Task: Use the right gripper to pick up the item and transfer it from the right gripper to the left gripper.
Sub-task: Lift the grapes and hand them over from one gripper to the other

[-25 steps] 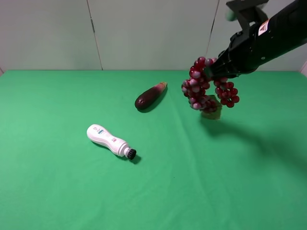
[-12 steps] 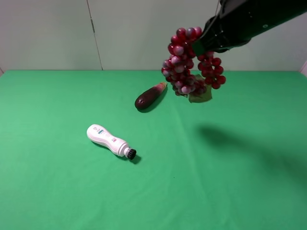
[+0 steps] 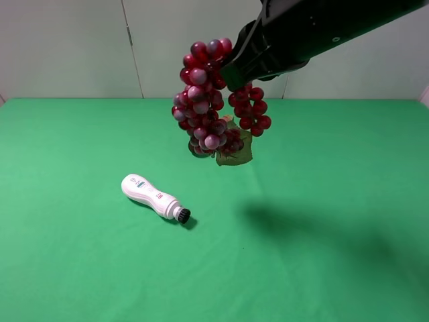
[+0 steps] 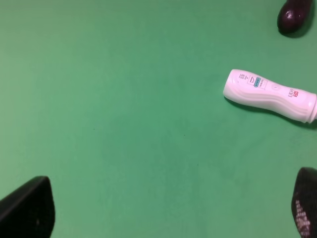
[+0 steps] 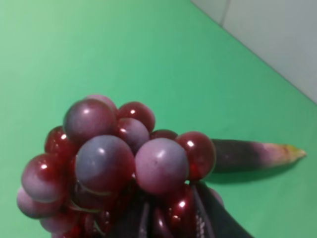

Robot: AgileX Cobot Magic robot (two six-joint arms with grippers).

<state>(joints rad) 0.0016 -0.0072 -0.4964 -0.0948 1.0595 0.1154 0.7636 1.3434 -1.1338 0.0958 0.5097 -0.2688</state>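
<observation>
Exterior high: right hand (image 3: 231,72) clenched on grapes (image 3: 203,107), aloft above table (image 3: 67,268). Left hand (image 4: 166,208) spread wide, empty.

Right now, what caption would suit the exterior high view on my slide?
The right gripper holds the grape bunch high above the green table where a white device lies.

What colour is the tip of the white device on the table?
Black; the tip shows best in the exterior high view.

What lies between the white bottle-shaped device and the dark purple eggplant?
Only bare green cloth separates the device and the eggplant; the left wrist view shows it.
</observation>
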